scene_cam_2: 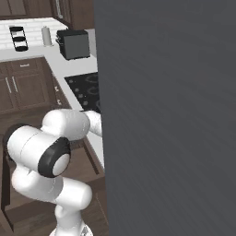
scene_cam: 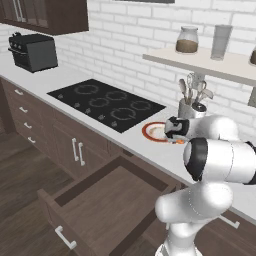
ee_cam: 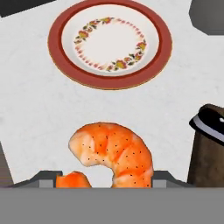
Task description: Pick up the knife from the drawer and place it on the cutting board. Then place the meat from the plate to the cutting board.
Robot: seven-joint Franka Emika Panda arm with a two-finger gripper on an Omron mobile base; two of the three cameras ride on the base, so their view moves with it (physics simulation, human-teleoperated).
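Claw (ee_cam: 105,186) is gripping the meat (ee_cam: 114,155): curled orange-pink shrimp-like lump sits right between the 2 finger tips at the bottom of the hand view, lifted above the white bench (ee_cam: 35,109). Plate (ee_cam: 109,43) lies beyond it, bare, red rim and floral ring visible, flat on the bench. Meat is off the plate, clearly apart from it.

At the right edge of the hand view: dark-brown cutting board (ee_cam: 208,162) corner with the knife (ee_cam: 210,124) handle on it, dark with a pale band. Blade not visible, so can't tell its full lie.

Left base view: arm reaches over the bench, wrist just beside the plate (scene_cam: 152,131). Drawer (scene_cam: 100,200) below the bench is pulled wide open. Black cooktop (scene_cam: 105,102) sits left of the plate, utensil holder (scene_cam: 192,105) just behind the arm.
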